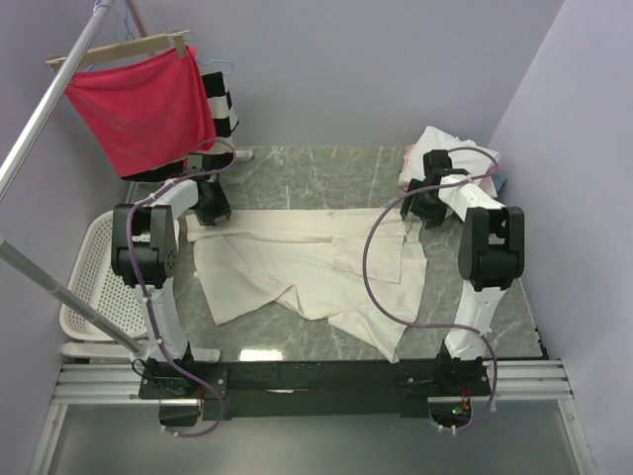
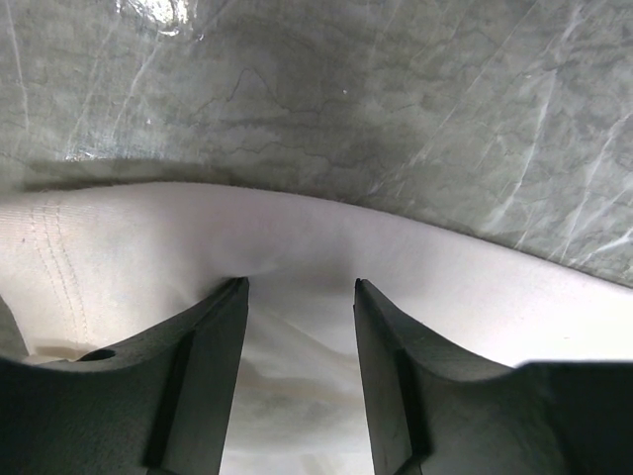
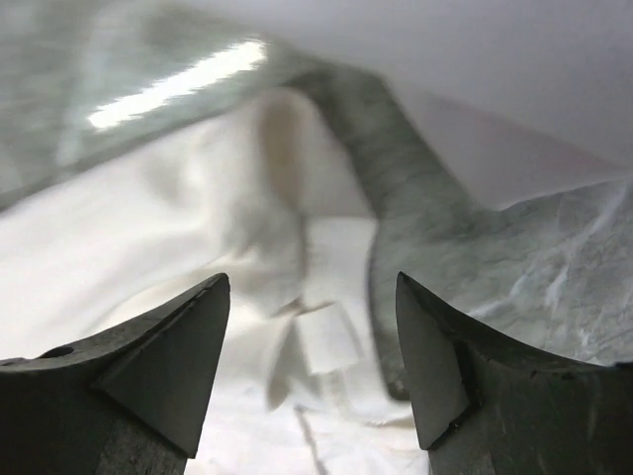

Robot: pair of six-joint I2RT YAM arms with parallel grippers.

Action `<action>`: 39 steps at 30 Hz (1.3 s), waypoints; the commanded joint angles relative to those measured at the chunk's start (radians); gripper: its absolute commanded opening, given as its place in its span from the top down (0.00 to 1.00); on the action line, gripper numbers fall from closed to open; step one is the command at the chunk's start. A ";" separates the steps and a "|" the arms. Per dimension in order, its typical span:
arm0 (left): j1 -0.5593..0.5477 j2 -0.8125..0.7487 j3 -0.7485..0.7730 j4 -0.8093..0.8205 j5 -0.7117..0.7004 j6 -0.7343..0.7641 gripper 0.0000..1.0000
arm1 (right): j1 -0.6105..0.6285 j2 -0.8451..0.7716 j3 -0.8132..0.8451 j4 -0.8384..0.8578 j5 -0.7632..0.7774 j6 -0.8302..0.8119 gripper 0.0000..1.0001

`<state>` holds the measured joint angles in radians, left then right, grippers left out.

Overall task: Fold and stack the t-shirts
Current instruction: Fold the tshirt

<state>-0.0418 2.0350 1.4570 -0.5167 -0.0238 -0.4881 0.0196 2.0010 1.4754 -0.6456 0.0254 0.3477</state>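
Note:
A cream t-shirt (image 1: 307,267) lies spread and creased across the marble table (image 1: 316,168). My left gripper (image 1: 211,213) is at the shirt's far left corner. In the left wrist view this left gripper (image 2: 300,285) is open, its fingertips (image 2: 237,297) down on the t-shirt (image 2: 148,237) just inside the hem, with cloth lying across the gap. My right gripper (image 1: 427,211) is at the shirt's far right end. In the right wrist view the right gripper (image 3: 312,282) is open above the cloth (image 3: 148,247), over a small white label (image 3: 326,341). More t-shirts (image 1: 450,153) are heaped at the back right.
A white slotted basket (image 1: 94,277) sits off the table's left edge. A red cloth (image 1: 143,104) hangs on a hanger at the back left beside a black-and-white striped garment (image 1: 223,104). A metal rack pole (image 1: 49,99) slants across the left. Walls close in the back and right.

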 commanded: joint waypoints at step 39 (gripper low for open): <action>-0.075 0.231 0.362 -0.154 -0.093 0.054 0.45 | 0.171 0.332 0.505 -0.120 -0.262 -0.081 0.22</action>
<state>-0.1265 2.2200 1.7573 -0.6479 -0.0788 -0.4671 0.1955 2.3226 1.9484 -0.7990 -0.2237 0.2958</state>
